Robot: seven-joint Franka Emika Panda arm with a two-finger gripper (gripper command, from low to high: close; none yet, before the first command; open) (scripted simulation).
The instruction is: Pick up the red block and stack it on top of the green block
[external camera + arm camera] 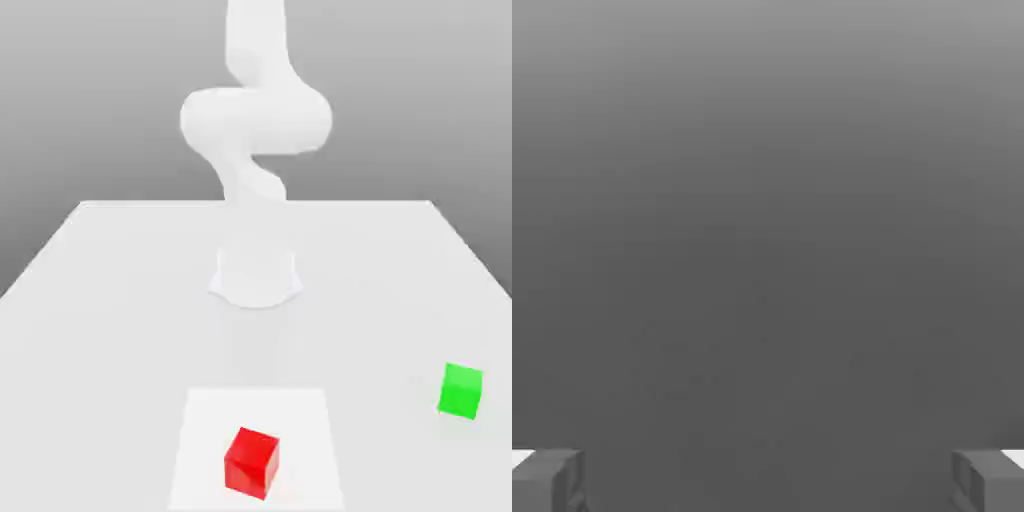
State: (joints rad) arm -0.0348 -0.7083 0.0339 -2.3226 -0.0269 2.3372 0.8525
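Note:
The red block [251, 462] is a small bright-red cube resting on the table near the front edge, about midway across the exterior view. The green block [460, 390] sits on the table toward the exterior view's right, a little farther back, well apart from the red one. In the hand view my gripper [768, 480] is open, its two grey fingertips [548, 482] set wide apart with nothing between them. Behind them lies plain grey background. The white arm [255, 120] rises from its base and bends upward past the top of the exterior view.
The white table [100, 300] stretches wide around the round arm base [256, 275] at its middle. A paler square patch [200, 430] on the tabletop lies under the red block.

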